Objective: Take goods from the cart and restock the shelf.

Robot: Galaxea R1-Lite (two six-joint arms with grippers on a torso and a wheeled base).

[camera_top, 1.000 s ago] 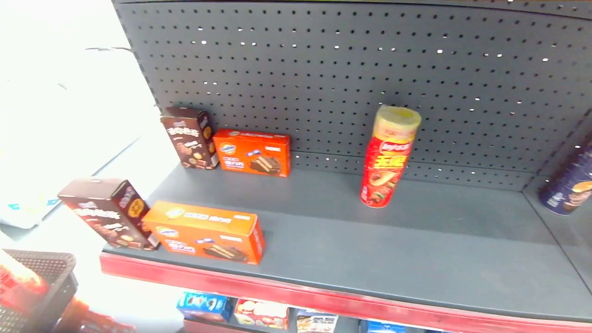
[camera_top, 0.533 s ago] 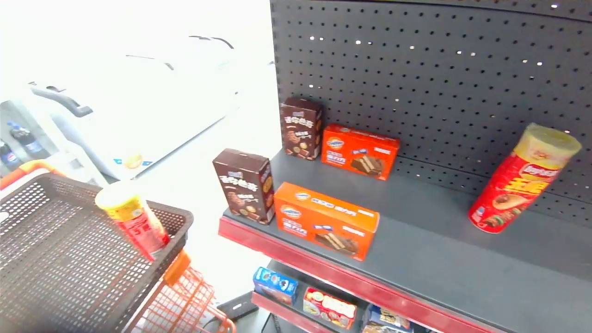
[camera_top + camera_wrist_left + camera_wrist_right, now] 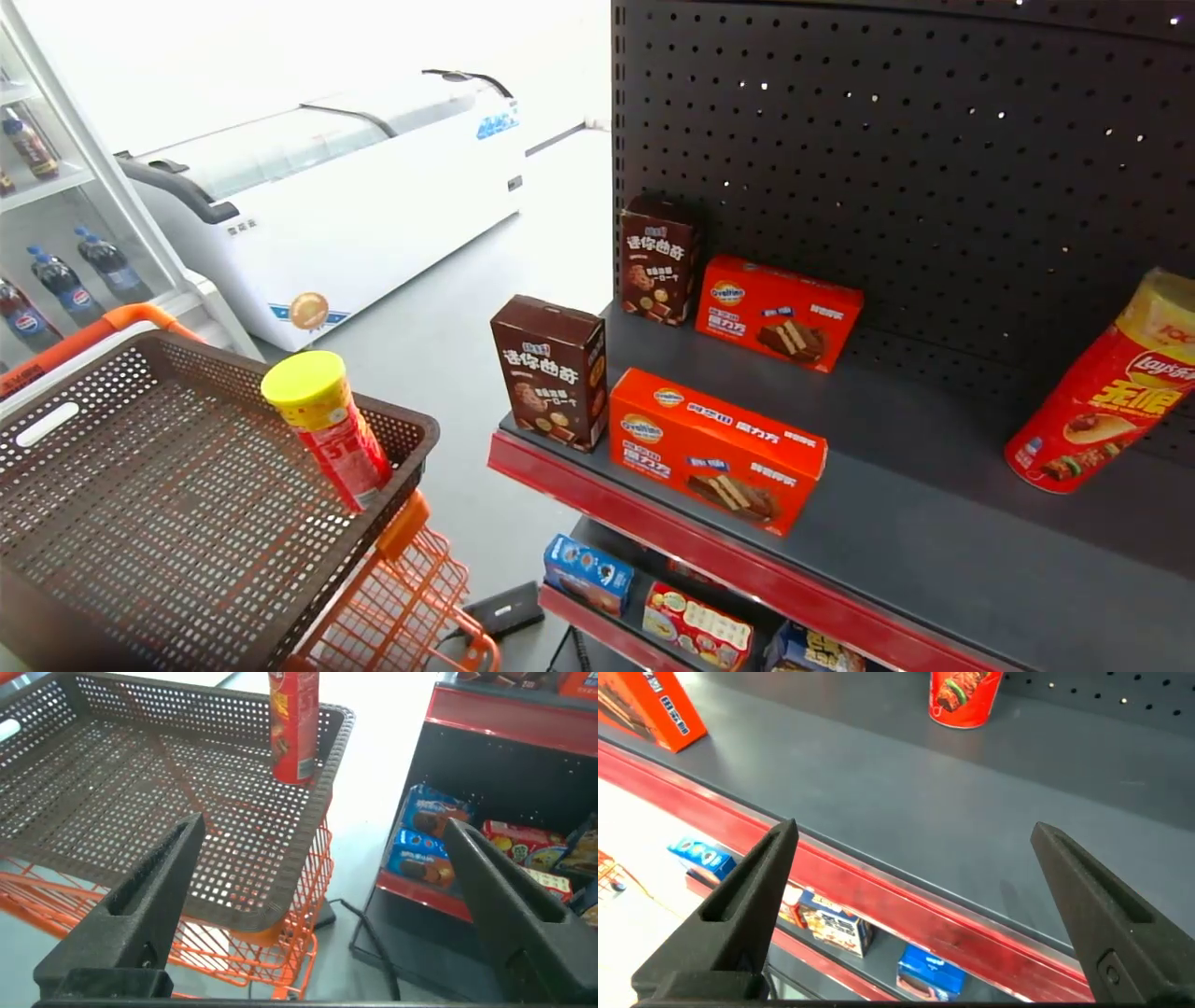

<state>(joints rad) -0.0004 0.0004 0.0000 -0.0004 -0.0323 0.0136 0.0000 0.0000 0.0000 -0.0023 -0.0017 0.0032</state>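
Head view: chips can [image 3: 327,425] standing roughly upright in cart basket [image 3: 140,523], at the wall nearest the shelf [image 3: 934,532]. Left claw [image 3: 324,829] spread wide, empty, above basket; can dead ahead past the fingertips, long axis vertical. Right claw [image 3: 915,833] also wide, empty, over shelf front, facing second can [image 3: 965,695]. Left arm clearly nearer; probably calls for a side-on grab across can body.

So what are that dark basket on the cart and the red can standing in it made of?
The basket looks like moulded plastic, matte dark brown: walls and floor are one regular grid of small holes. The can seems a cardboard tube under a glossy printed red wrap, though thin metal is possible; its yellow lid looks like soft plastic.
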